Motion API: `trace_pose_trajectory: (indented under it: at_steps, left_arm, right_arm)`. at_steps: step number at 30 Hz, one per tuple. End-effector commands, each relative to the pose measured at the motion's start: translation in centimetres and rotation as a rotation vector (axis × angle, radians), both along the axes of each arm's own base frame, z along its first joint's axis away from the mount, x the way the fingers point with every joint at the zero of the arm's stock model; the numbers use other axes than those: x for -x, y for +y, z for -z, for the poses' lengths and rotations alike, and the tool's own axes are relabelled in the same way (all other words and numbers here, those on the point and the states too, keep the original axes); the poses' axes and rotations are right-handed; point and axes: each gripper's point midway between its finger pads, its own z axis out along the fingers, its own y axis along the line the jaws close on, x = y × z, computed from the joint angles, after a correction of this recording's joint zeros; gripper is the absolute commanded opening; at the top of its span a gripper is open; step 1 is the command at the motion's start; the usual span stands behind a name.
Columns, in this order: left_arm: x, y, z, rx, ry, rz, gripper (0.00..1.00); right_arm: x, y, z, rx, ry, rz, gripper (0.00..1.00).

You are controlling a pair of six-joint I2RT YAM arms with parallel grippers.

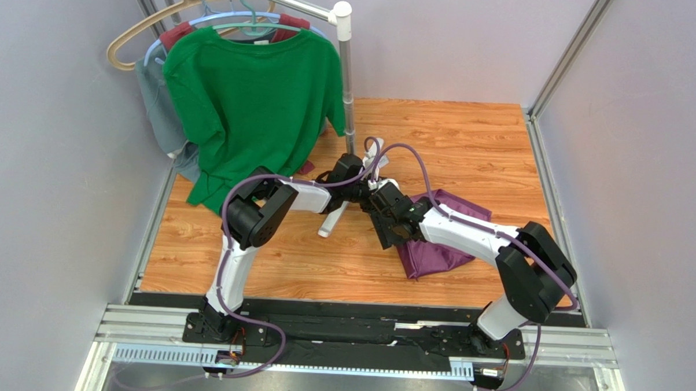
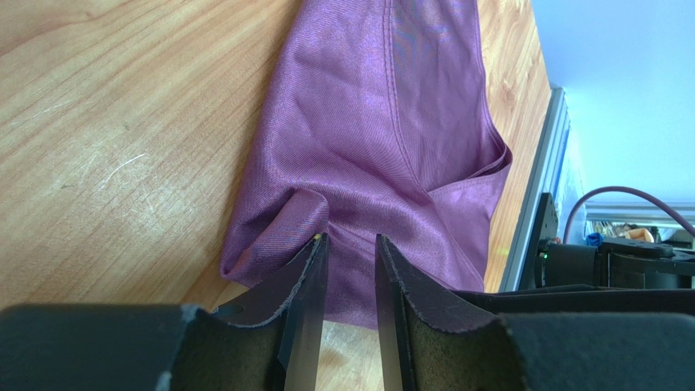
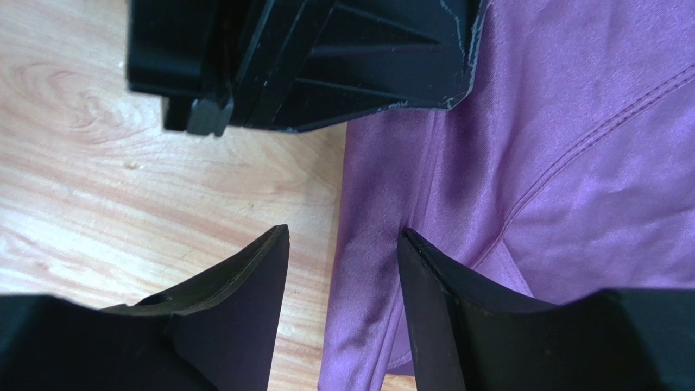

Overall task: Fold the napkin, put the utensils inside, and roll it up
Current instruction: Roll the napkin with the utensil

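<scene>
The shiny purple napkin [image 1: 436, 258] lies loosely folded and creased on the wooden tabletop [image 1: 466, 139], one corner curled over.

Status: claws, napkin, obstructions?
Left claw open, narrow gap, at bunched corner of dark purple cloth napkin. Right claw open over its edge. Napkin rumpled, not rolled. Claws crowded together; no other obstruction seen.

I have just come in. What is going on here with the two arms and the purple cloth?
Both arms are working on the napkin, which lies rumpled and partly folded over itself on the wooden table. The left gripper and the right gripper are close together at one edge of the cloth. Both have their jaws open, the left only narrowly, and neither has clamped the cloth. A neat fold is not yet made, and nothing is rolled.
</scene>
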Motion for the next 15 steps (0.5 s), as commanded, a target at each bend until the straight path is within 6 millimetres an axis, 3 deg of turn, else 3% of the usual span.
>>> trace_pose_trajectory:
  at_steps: [1, 15]
  left_arm:
    - [-0.4, -0.1, 0.5, -0.015, -0.022, 0.006, 0.37]
    - [-0.4, -0.1, 0.5, -0.013, -0.027, 0.013, 0.37]
  right_arm:
    - [-1.5, 0.5, 0.1, 0.021, -0.052, -0.011, 0.56]
    - [-1.9, -1.2, 2.5, 0.042, 0.000, 0.061, 0.56]
